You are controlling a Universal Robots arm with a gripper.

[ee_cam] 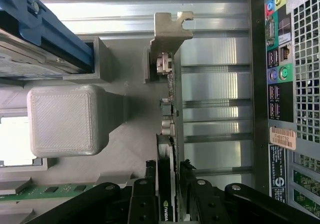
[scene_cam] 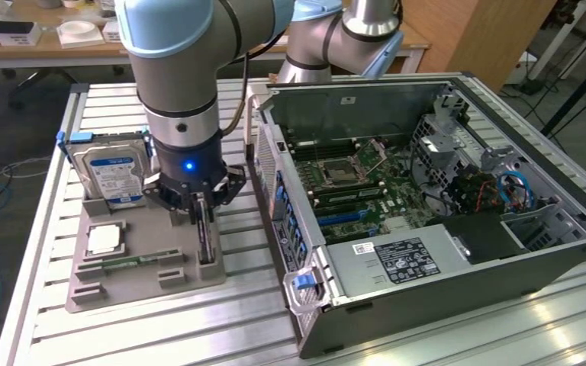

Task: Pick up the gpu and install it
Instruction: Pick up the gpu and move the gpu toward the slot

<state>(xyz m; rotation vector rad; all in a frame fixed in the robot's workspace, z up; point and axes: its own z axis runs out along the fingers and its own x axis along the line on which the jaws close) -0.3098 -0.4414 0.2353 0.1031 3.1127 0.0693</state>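
The gpu (ee_cam: 165, 184) carries a green Nvidia eye logo on its dark edge, while the print on the orange sticker (ee_cam: 282, 138) on the computer case (ee_cam: 300, 59) and on the hard drive (scene_cam: 110, 174) label is too fine to read.

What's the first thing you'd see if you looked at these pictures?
A big grey-and-blue robot arm stands in the exterior view's left half, its tool down over a thin graphics card that stands on edge in a grey holder. On the exterior view's right lies an open computer, its green board and wires showing. A blue-labelled hard drive stands at the holder's far end.
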